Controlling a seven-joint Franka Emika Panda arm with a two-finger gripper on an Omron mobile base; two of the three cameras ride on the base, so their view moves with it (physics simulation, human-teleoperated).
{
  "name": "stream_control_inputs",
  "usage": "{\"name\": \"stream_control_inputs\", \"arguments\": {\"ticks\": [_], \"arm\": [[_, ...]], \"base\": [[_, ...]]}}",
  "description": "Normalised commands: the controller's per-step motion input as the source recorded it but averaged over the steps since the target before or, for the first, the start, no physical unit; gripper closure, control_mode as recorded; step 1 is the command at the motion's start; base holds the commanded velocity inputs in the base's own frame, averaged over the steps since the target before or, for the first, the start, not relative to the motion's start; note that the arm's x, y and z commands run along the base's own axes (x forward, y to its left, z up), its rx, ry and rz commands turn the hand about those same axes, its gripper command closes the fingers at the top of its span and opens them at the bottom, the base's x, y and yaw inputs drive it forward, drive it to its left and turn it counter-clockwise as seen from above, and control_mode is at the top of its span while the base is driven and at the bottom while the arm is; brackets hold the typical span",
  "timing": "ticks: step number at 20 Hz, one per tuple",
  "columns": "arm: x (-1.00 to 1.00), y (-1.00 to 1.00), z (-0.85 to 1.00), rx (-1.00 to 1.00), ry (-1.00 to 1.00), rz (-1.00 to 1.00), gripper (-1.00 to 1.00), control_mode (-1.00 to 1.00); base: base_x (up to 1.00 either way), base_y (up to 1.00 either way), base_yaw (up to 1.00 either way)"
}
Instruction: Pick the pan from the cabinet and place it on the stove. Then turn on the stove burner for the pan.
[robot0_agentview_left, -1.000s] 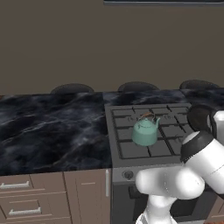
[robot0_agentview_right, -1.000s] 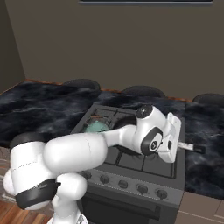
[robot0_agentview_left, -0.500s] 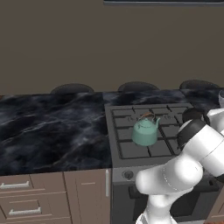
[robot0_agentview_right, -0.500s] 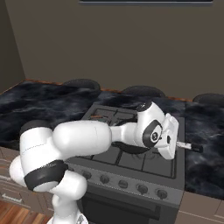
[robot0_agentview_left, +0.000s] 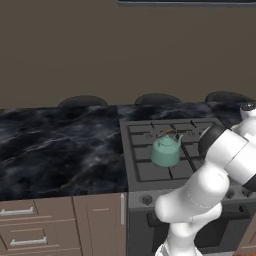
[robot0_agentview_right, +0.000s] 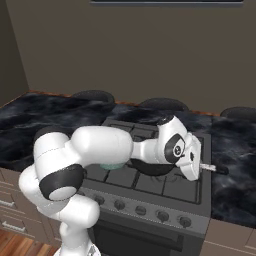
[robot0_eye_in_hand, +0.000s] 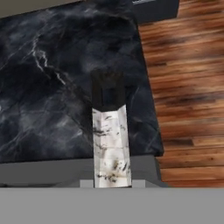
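The white arm reaches low over the right half of the dark grey gas stove (robot0_agentview_right: 150, 192) with black grid grates, its wrist bent so the gripper (robot0_agentview_right: 200, 167) points out to the right past the range's edge. In the right base view the round black shallow frying pan (robot0_agentview_right: 150, 169) is held over the middle of the stove, mostly hidden under the forearm and hand, and its long thin handle (robot0_agentview_right: 214, 169) sticks out to the right over the black marble countertop (robot0_agentview_right: 235, 165). The hand view looks along that handle (robot0_eye_in_hand: 110, 140), silvery near the fingers and black at its far tip, with the marble counter (robot0_eye_in_hand: 52, 87) beneath it and the brown wooden plank floor (robot0_eye_in_hand: 188, 87) beyond the counter's edge. The jaws are drawn in narrow and clamp the handle. The teal kettle (robot0_agentview_left: 165, 150) with a brown-topped arched handle stands on the stove's left side, apart from the pan. A row of small round knobs (robot0_agentview_right: 162, 215) runs along the range's front panel. To the left, taupe drawer fronts (robot0_agentview_left: 35, 227) with short silver handles sit below the counter.
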Motion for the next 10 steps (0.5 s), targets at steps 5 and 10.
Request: {"name": "stream_control_inputs", "arguments": {"ticks": [5,10], "arm": [[0.00,-0.04,-0.43,0.00,0.00,0.02,1.00,-1.00],[0.02,-0.05,-0.38,0.00,0.00,0.00,1.00,-1.00]], "base": [[0.00,0.00,0.00],[0.00,0.00,0.00]]}}
